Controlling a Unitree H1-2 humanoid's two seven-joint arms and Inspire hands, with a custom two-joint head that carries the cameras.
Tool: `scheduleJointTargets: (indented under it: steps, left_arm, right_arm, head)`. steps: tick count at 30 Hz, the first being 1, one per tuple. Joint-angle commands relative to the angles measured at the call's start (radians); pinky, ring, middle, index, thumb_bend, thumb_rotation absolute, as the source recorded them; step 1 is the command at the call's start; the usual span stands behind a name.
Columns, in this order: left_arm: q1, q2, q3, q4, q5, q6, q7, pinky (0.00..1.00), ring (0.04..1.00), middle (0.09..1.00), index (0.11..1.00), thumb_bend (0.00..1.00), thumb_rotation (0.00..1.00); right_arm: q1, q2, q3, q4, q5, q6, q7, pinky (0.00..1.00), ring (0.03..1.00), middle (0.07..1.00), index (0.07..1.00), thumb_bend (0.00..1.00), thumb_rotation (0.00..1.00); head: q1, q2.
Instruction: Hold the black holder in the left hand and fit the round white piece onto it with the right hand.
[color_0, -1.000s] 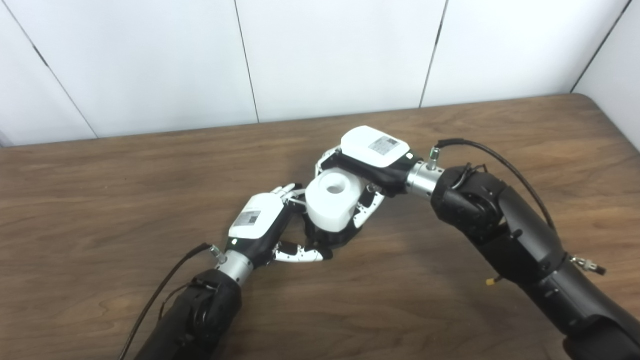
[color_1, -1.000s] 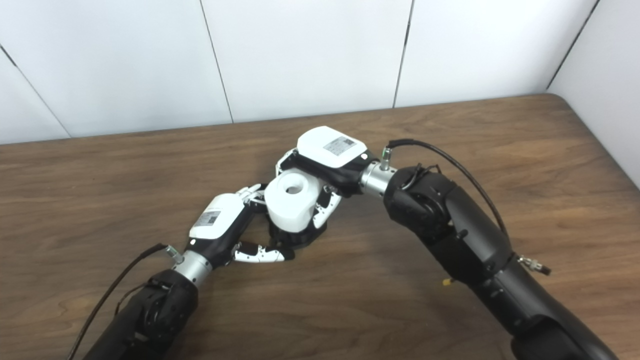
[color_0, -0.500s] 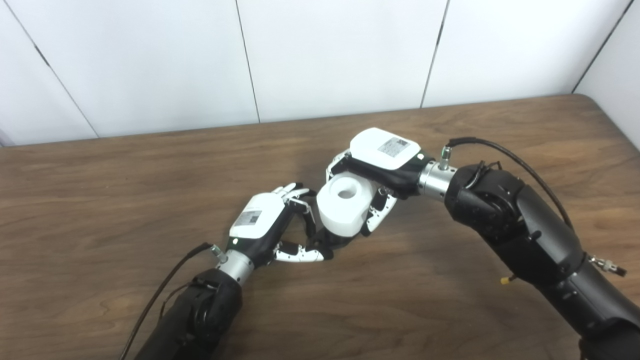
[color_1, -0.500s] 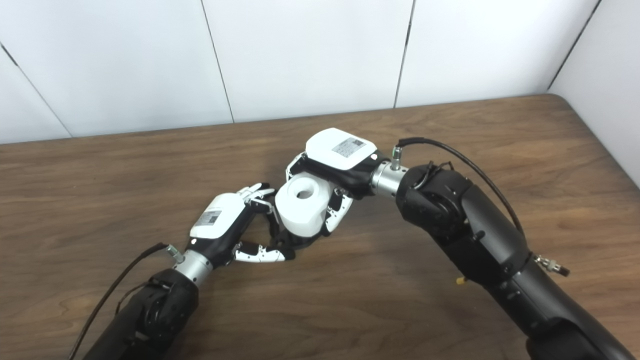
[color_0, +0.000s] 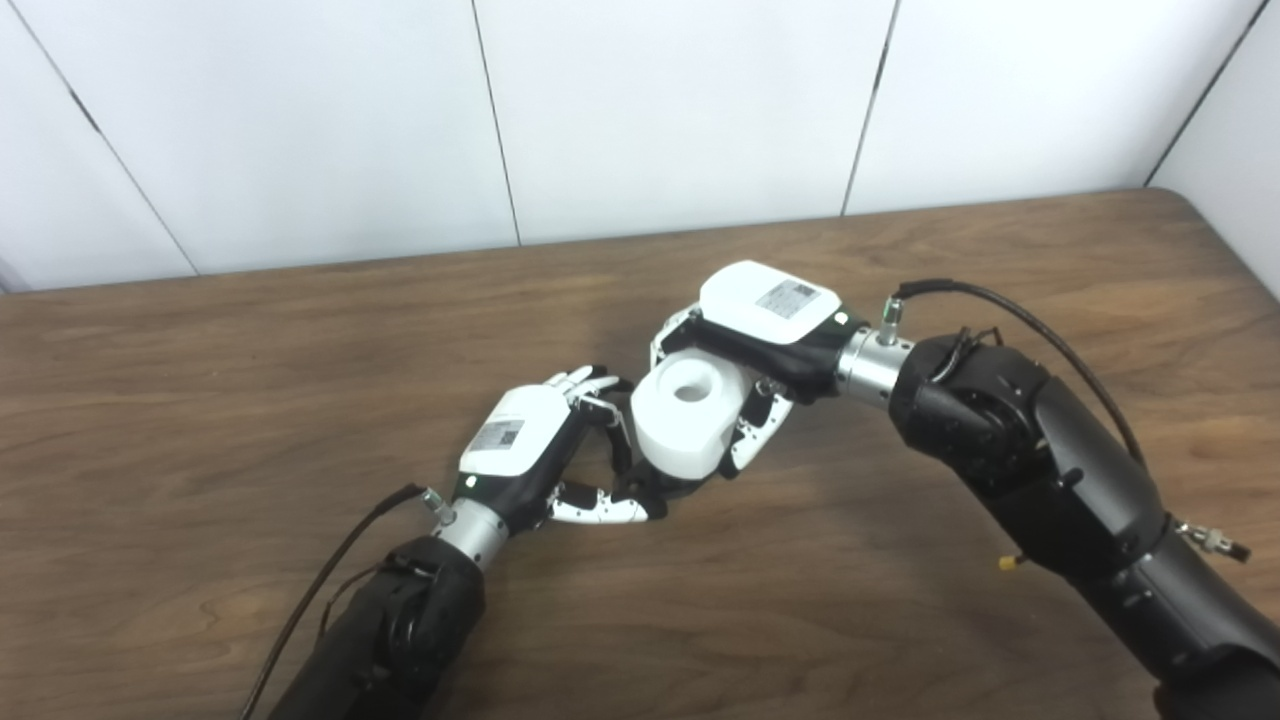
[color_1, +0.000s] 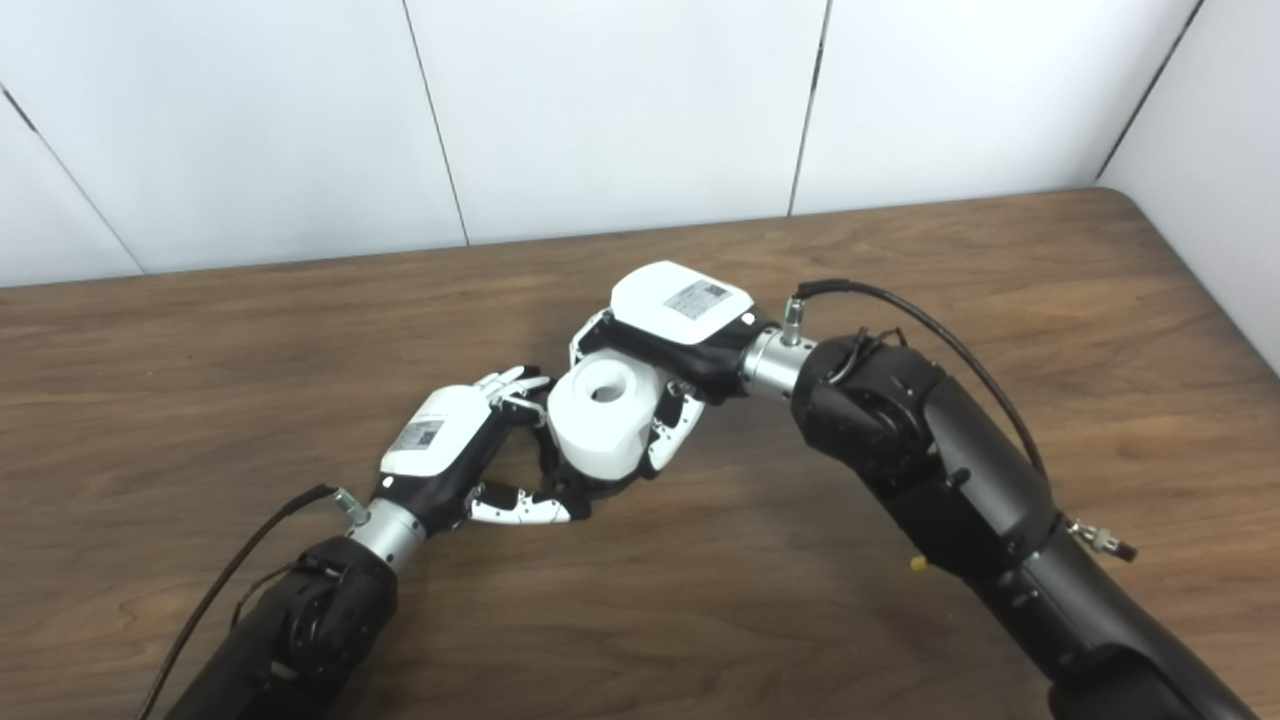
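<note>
Left eye view: at frame centre the right hand (color_0: 760, 330) has its fingers clamped around the round white piece (color_0: 685, 415), whose central hole faces up and slightly toward the upper right. Just below it, the left hand (color_0: 530, 450) curls its fingers around the black holder (color_0: 650, 485), mostly hidden.

Right eye view: the same cluster sits centre-left on the wooden table (color_1: 900, 250), the white piece touching the holder.

I look down from my head through two cameras set side by side, both facing forward and steeply down over the brown table (color_0: 200, 330) toward the white wall panels (color_1: 600, 110) behind it. Both views share nearly the whole scene at close range, with the right eye view shifted slightly sideways.
</note>
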Motion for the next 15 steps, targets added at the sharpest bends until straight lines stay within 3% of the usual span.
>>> scheduleJointTargets:
  steps: [1,15]
  left_arm:
    - [0.034,0.017,-0.023,0.055,0.030,0.050,-0.080,0.91,0.940,0.872,0.486,0.52,0.05]
    - [0.045,0.021,-0.020,0.034,0.034,0.058,-0.087,0.91,0.940,0.869,0.486,0.52,0.05]
  right_arm:
    - [0.006,-0.002,0.016,0.003,-0.023,0.002,0.031,0.59,0.650,0.655,0.484,0.52,0.13]
    - [-0.007,0.017,0.022,0.063,-0.044,-0.007,0.010,0.58,0.652,0.652,0.484,0.52,0.13]
  head:
    - [0.003,0.001]
    - [0.008,0.011]
